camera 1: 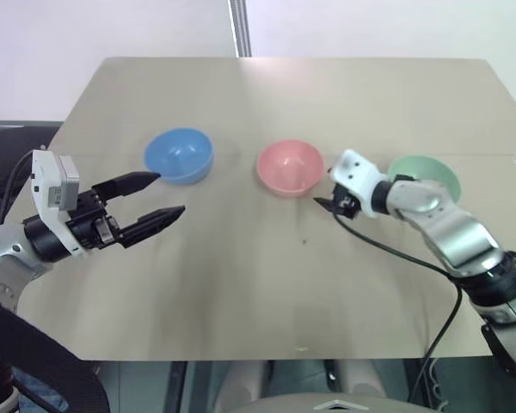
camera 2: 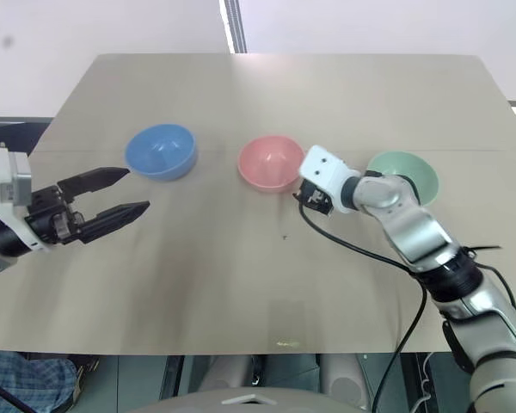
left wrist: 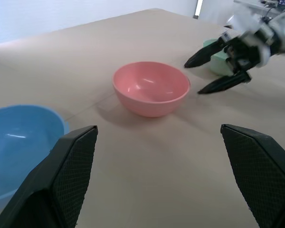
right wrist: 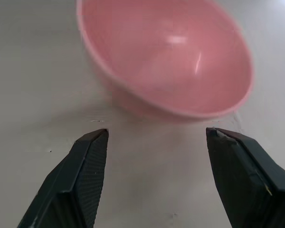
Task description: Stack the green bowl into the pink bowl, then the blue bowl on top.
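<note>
The right gripper (right wrist: 152, 137) stood partly open, empty — the round salmon-pink plastic bowl (right wrist: 166, 57) just ahead, the mint-green plastic bowl (camera 1: 430, 175) behind its arm. The left gripper (camera 1: 159, 195) gaped too — beside the light-blue plastic bowl (camera 1: 179, 155).

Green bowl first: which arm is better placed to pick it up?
Probably the right: the green bowl sits beside the open right gripper, while the left gripper hovers by the blue bowl.

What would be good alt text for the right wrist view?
An empty pink bowl sits on a beige table, just ahead of the right gripper, whose two black fingers stand partly open and hold nothing.
</note>
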